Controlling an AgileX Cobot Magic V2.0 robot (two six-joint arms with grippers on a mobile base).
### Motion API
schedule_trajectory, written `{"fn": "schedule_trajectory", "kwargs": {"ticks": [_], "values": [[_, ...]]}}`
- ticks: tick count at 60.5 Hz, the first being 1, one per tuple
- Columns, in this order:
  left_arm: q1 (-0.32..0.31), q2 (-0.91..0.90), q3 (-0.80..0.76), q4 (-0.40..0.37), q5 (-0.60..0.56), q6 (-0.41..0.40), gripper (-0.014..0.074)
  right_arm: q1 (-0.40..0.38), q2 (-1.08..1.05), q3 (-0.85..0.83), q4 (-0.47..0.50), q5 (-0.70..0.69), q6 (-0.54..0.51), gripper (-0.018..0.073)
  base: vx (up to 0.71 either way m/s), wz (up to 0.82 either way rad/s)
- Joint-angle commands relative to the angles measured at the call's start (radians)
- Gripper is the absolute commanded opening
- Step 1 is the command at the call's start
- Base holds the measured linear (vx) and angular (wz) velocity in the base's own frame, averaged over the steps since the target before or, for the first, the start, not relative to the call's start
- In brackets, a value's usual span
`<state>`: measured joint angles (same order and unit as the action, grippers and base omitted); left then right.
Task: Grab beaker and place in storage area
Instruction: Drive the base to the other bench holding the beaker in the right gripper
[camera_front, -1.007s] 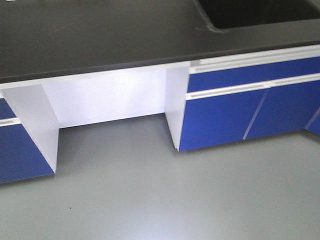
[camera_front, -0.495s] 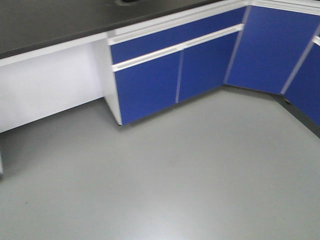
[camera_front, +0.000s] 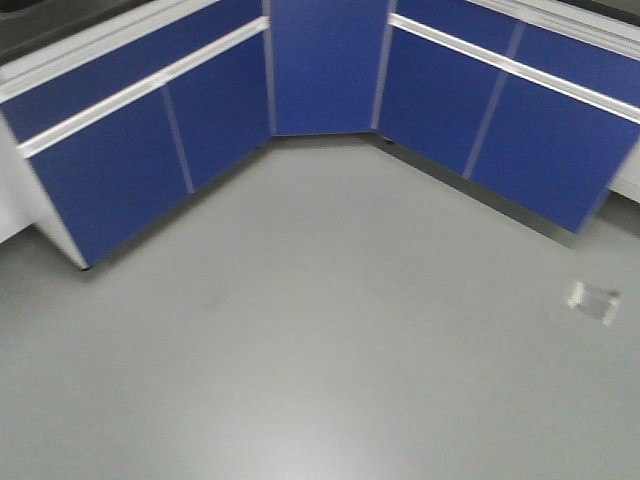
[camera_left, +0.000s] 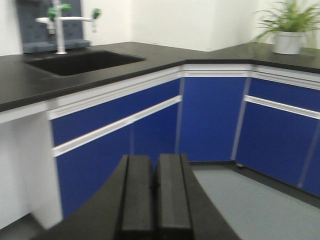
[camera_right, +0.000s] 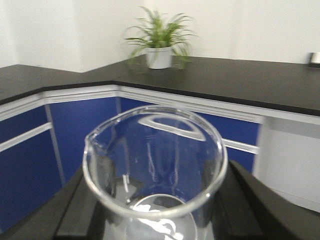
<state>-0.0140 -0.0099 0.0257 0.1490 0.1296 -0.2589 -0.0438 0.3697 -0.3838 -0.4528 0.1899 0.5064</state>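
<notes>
Right gripper (camera_right: 156, 216) clamps beaker (camera_right: 155, 165); open floor (camera_front: 300, 350) before corner cabinets (camera_front: 330, 65)

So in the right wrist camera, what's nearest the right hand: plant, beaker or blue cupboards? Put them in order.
1. The beaker, held in the right hand.
2. The blue cupboards, behind it, lower left.
3. The plant, farthest back, upper middle.
</notes>
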Motion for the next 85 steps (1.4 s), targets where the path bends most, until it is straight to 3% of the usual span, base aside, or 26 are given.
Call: {"fn": "schedule_trajectory", "kwargs": {"ticks": [1,38,85], "values": [[-0.008,-0.018,0.022,-0.006,-0.080,-0.006,-0.0008,0.000,0.006,-0.029,-0.015,-0.073,-0.005,-0.0003,-0.17,-0.68],[-0.008,-0.018,0.022,-0.006,-0.080,-0.006,-0.0008,-0.001,0.006,-0.029,-0.015,-0.074,-0.005,-0.0003,-0.07,-0.39],[-0.008,-0.018,0.022,-0.006,-0.080,-0.006,-0.0008,-0.001,0.006,-0.029,-0.015,-0.074,-0.005,-0.0003,0.15,-0.49]]}}
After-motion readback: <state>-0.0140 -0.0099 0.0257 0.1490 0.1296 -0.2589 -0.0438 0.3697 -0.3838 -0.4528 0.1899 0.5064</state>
